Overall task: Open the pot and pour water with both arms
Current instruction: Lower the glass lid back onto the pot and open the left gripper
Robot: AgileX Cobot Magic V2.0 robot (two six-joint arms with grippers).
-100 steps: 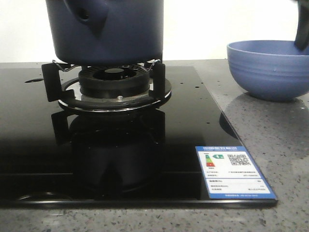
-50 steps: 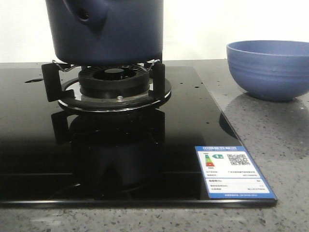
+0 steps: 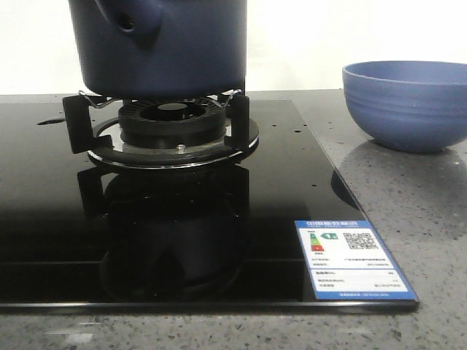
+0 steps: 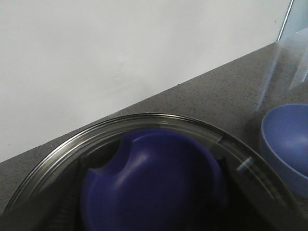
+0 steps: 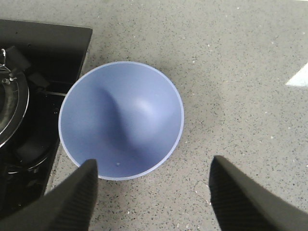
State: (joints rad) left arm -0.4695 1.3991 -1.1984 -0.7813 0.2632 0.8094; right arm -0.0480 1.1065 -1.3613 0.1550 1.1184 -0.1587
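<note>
Pot (image 3: 164,47): on the burner grate (image 3: 171,124).
Bowl (image 3: 406,104): on the bench (image 3: 408,211), right of the stove.
Right pincer (image 5: 151,192): spread wide above the bowl.
Left pincer: fingers either side of the pot's knob.

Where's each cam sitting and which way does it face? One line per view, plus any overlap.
Front: low at counter height, facing forward at the pot on the burner; no robot parts show.
Left wrist: close above the pot's glass lid and its blue knob, angled toward the wall; left end effector's fingers show either side of the knob.
Right wrist: looks straight down on the blue bowl; right end effector open, fingers spread.
Shared: all three see the bowl.
</note>
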